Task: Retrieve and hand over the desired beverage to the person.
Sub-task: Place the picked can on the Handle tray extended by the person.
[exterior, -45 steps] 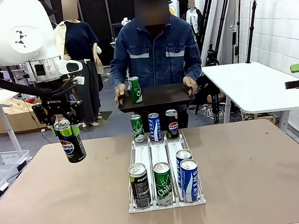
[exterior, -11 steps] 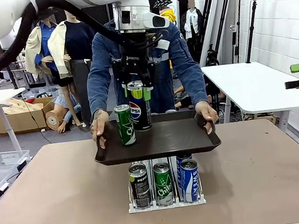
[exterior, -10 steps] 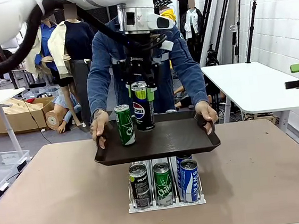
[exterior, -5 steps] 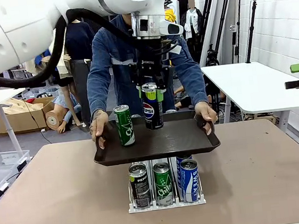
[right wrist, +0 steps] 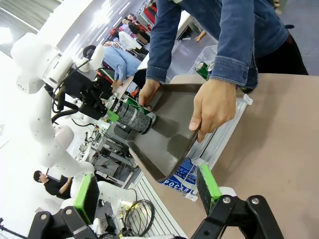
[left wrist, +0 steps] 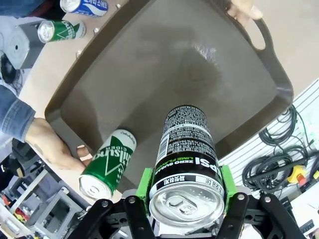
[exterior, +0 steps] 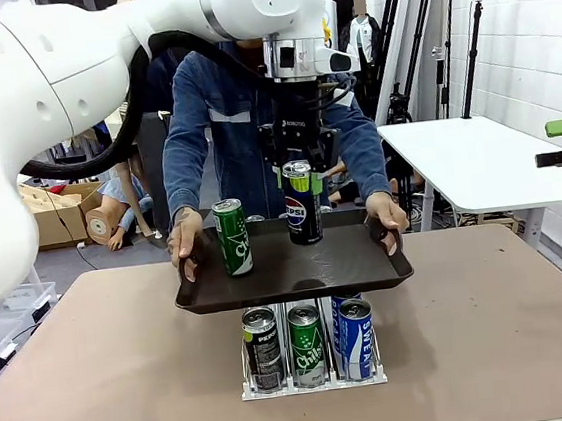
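Left hand [exterior: 298, 171] clenched on glossy black cylindrical can [exterior: 302, 204] over matte dark tray [exterior: 347, 264].

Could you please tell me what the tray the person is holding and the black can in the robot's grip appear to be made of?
Tray: probably moulded plastic, dark brown and matte; it has rounded rims, cut-out handles and only a dull sheen in the left wrist view.
Black can, held in the left pincer: likely aluminium with glossy black print; its bare silvery lid and pull tab show in the left wrist view.
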Controlling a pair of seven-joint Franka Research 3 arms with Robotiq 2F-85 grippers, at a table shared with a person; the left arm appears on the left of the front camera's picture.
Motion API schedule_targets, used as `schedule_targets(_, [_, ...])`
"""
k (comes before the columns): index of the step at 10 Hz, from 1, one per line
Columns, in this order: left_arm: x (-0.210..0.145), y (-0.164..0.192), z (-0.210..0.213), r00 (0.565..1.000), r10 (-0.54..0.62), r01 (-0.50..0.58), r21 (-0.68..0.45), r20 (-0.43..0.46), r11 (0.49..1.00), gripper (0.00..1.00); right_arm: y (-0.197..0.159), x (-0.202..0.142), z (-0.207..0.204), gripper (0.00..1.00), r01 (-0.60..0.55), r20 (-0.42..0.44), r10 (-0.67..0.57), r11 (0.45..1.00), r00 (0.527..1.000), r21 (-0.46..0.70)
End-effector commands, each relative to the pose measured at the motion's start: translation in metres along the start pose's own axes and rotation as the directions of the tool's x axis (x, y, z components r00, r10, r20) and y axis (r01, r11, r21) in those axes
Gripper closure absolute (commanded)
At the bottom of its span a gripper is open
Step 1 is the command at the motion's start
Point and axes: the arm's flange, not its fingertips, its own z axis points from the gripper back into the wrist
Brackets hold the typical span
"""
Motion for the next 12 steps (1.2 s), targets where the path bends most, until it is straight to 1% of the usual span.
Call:
schedule_targets(1, [0.020,0.001,0.006,0.999,0.028,-0.029,0.040,0.039,0.999,1.00,0.000,0.001,0.000,0.00,-0.004,0.006,0.004,1.000,1.000,0.012])
schedule_targets(7, [0.035,0.010,-0.021,1.000,0.004,-0.004,0.019,0.017,1.000,1.00,0.000,0.001,0.000,0.00,-0.004,0.006,0.004,1.000,1.000,0.012])
schedule_targets(12, [0.042,0.017,-0.037,1.000,0.020,-0.020,-0.004,-0.016,1.000,1.00,0.000,0.001,0.000,0.00,-0.004,0.006,0.004,1.000,1.000,0.012])
